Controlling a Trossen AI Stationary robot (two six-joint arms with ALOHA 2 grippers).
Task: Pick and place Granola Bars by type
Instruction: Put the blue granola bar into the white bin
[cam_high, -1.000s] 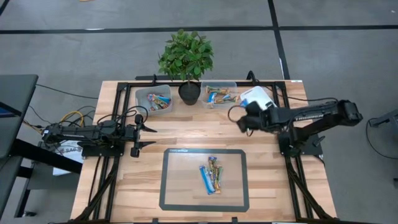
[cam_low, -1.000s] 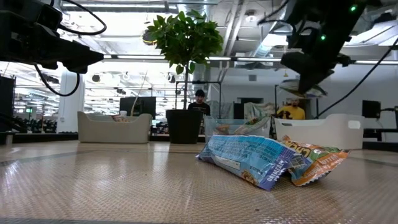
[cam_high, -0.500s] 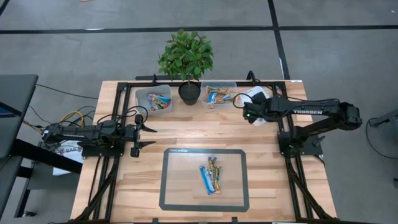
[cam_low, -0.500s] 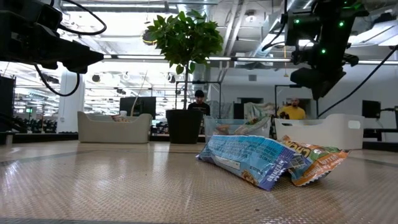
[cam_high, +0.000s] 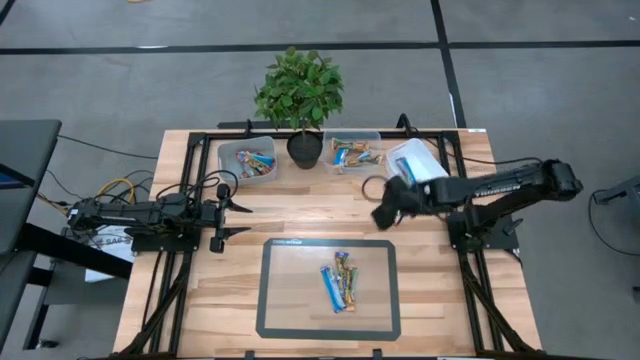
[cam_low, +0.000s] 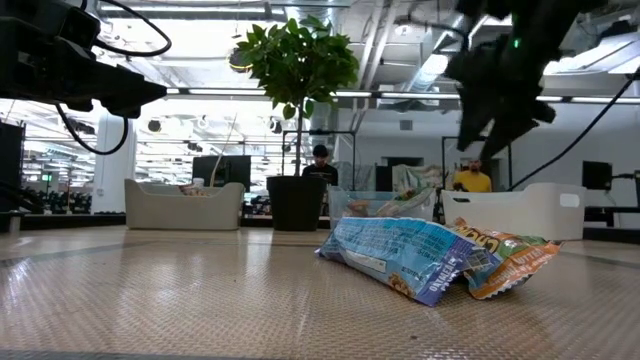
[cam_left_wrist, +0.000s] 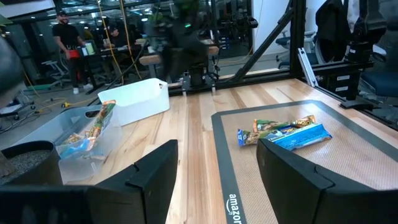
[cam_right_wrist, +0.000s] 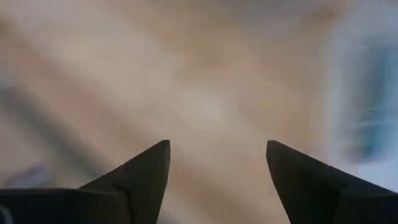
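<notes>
Right claw (cam_high: 381, 214) empty, fingers wide, now off the tubs (cam_high: 351, 152), nearer the mat (cam_high: 329, 288).

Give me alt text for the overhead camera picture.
Seen from above, the right pincer hangs open and empty over bare wood between the tubs and a dark mat holding three granola bars. The left pincer waits open at the left; two clear tubs flank a potted plant.

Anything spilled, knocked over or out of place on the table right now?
Nothing stands out. The shiny wrapped granola bars lie together on the dark-rimmed mat, the rest sit inside the three plastic tubs, and the potted plant stands upright.
</notes>
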